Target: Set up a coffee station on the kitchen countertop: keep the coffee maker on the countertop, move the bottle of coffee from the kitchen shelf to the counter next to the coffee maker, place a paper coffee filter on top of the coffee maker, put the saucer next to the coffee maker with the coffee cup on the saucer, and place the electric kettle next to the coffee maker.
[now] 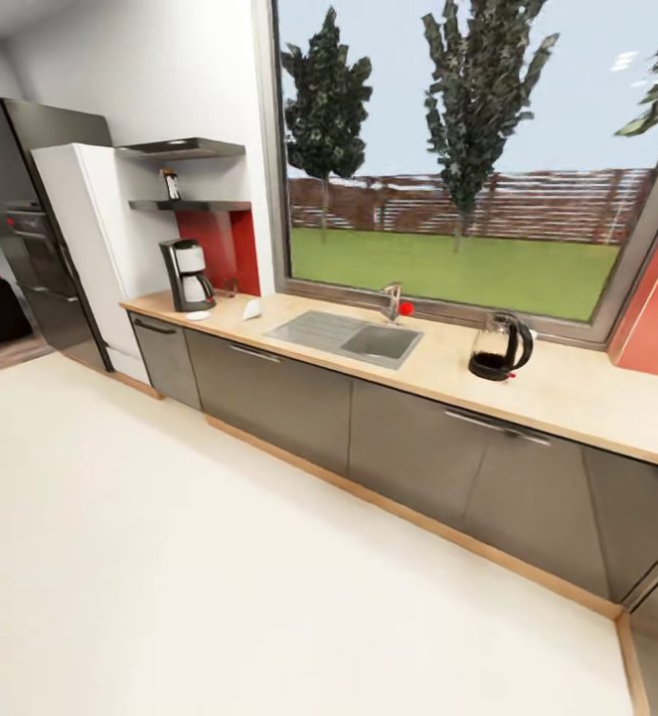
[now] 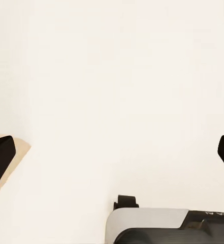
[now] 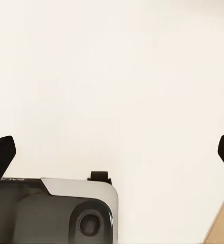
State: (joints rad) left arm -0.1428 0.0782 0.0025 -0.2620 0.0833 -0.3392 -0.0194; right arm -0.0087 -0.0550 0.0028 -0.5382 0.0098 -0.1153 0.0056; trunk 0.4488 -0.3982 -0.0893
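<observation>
The robot stands off from the countertop (image 1: 568, 393). Both tools, left tool (image 2: 112, 152) and right tool (image 3: 112, 152), hang spread apart, empty. The bottle of coffee (image 1: 172, 185) sits on the kitchen shelf (image 1: 192, 206) at ten o'clock, above the coffee maker (image 1: 188, 274); it should drive closer first, squarely.

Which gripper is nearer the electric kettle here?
Probably right: the electric kettle stands right of centre in the head view. The left gripper and right gripper hang open over floor, away from the countertop.

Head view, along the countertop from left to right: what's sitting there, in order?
coffee maker → saucer → paper coffee filter → sink with its tap → electric kettle.
</observation>
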